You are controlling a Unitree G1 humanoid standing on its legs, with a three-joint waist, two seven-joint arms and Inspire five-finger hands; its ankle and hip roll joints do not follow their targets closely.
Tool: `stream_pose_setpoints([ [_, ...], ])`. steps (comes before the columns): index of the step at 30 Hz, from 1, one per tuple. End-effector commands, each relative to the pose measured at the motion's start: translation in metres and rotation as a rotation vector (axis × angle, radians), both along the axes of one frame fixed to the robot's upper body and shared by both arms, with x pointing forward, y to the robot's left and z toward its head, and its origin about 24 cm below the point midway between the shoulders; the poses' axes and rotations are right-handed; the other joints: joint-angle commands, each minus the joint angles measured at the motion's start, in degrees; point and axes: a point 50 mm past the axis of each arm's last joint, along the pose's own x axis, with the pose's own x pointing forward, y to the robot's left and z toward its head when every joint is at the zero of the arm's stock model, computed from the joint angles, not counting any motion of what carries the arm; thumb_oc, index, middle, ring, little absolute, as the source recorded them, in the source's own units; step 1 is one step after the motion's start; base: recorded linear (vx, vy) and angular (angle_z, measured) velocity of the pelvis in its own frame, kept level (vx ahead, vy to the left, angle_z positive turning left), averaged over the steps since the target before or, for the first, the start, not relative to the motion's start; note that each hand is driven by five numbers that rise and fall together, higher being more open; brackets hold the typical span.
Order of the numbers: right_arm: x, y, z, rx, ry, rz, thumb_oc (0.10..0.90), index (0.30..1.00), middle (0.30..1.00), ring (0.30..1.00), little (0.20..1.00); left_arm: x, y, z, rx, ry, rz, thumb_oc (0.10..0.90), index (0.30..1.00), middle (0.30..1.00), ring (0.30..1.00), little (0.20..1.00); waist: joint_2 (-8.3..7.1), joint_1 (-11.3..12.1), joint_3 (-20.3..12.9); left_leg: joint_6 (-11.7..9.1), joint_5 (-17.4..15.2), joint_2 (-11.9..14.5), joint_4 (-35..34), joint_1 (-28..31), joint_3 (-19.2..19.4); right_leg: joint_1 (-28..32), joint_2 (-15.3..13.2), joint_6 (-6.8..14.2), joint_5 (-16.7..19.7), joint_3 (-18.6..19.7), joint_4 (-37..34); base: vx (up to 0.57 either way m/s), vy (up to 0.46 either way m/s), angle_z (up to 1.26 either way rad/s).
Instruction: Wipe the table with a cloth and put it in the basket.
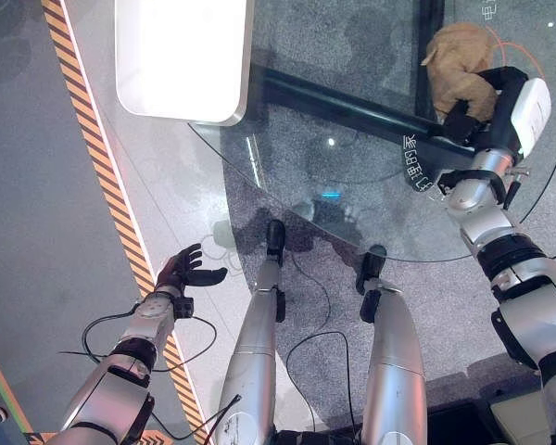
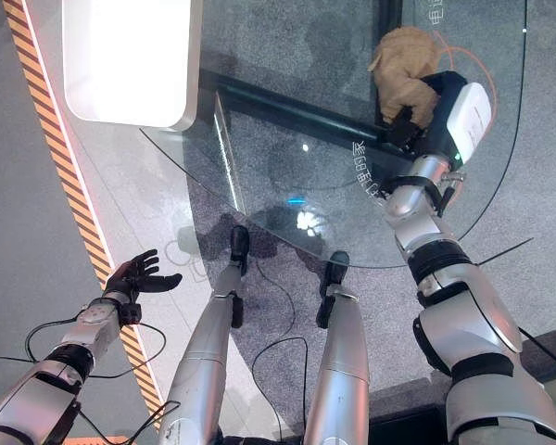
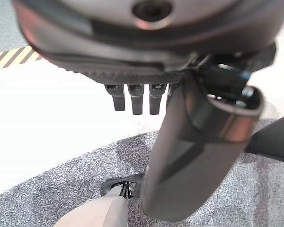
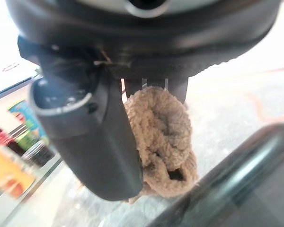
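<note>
Tan, fluffy terry cloth (image 1: 461, 57) is seen bunched into a lump above the round glass worktop (image 1: 352, 158), near its far right edge, and is gripped by the right robot hand (image 1: 482, 102), whose dark fingers and thumb are curled round it in the right wrist view. The left robot hand (image 1: 187, 271) is held well apart from the worktop, low on the left above the grey floor (image 1: 28, 232), with its fingers spread and nothing held. A white rounded panel (image 1: 181, 56) is seen over the worktop's far left edge.

A tan cloth (image 2: 403, 69) is gripped by the right hand (image 2: 424, 109) over the glass bench (image 2: 287, 120); the left hand (image 2: 139, 275) is held spread.
</note>
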Motion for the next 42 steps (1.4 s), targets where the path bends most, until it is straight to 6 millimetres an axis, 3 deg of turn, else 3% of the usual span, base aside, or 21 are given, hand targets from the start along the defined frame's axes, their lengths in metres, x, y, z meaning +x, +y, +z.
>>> stream_pose_setpoints([
  [1, -0.004, 0.02, 0.064, -0.147, -0.201, 0.083, 0.1, 0.3, 0.3, 0.3, 0.2, -0.013, 0.012, -0.011, 0.009, 0.03, 0.062, 0.8, 0.9, 0.9, 0.9, 0.9, 0.42, 1.1, -1.3, 3.2, -10.5, -2.0, 8.1, 1.7, 2.7, 3.1, 1.8, 0.4, 5.1, -0.6, -10.5, 0.0, 0.0, 0.0],
  [7, -0.002, 0.041, 0.064, -0.193, -0.185, 0.168, 0.1, 0.3, 0.3, 0.3, 0.2, -0.013, 0.008, -0.012, 0.009, 0.033, 0.054, 0.8, 0.9, 0.9, 0.9, 0.9, 0.6, 1.3, -1.3, 3.1, -10.3, -2.2, 8.1, 1.7, 2.7, 3.2, 1.6, 0.4, 5.0, -0.8, -10.4, 0.0, 0.0, 0.0],
  [8, -0.001, 0.056, 0.062, -0.238, -0.17, 0.217, 0.1, 0.3, 0.3, 0.3, 0.2, -0.013, 0.006, -0.012, 0.009, 0.035, 0.05, 0.8, 0.9, 0.9, 0.9, 0.9, 0.65, 1.4, -1.3, 3.1, -10.2, -2.4, 7.9, 1.7, 2.8, 3.3, 1.6, 0.3, 5.0, -0.9, -10.6, 0.0, 0.0, 0.0],
  [18, -0.001, 0.108, 0.051, -0.389, -0.078, 0.425, 0.1, 0.3, 0.3, 0.3, 0.2, -0.01, -0.005, -0.014, 0.001, 0.028, 0.024, 0.8, 0.9, 0.9, 0.9, 0.9, 1.25, 1.8, -1.3, 2.9, -9.7, -2.8, 7.4, 2.2, 3.0, 3.6, 1.2, 0.2, 5.0, -1.2, -11.0, 0.0, 0.0, 0.0],
  [23, -0.009, 0.148, 0.032, -0.515, -0.02, 0.609, 0.1, 0.3, 0.3, 0.3, 0.2, -0.01, -0.012, -0.017, -0.007, 0.033, 0.016, 0.8, 0.9, 0.9, 0.9, 0.9, 1.67, 2.0, -1.3, 2.7, -9.1, -3.2, 6.7, 2.7, 3.1, 4.0, 1.0, 0.2, 5.1, -1.2, -11.2, 0.0, 0.0, 0.0],
  [29, -0.015, 0.166, 0.017, -0.566, 0.025, 0.695, 0.1, 0.3, 0.3, 0.3, 0.2, -0.009, -0.015, -0.018, -0.018, 0.033, 0.01, 0.8, 0.9, 0.9, 0.9, 0.9, 1.97, 1.8, -1.3, 2.5, -8.7, -3.3, 6.4, 3.0, 3.2, 4.1, 0.9, 0.3, 5.0, -0.8, -11.1, 0.0, 0.003, 0.01],
  [42, -0.027, 0.184, -0.016, -0.648, 0.144, 0.87, 0.1, 0.3, 0.3, 0.3, 0.2, -0.008, -0.012, -0.017, -0.02, 0.03, 0.012, 0.8, 0.9, 0.9, 0.9, 0.9, 1.79, 1.3, -1.3, 2.4, -8.5, -3.3, 6.4, 3.4, 3.6, 4.5, 0.6, 0.6, 5.3, -0.7, -11.3, 0.0, 0.0, 0.0],
])
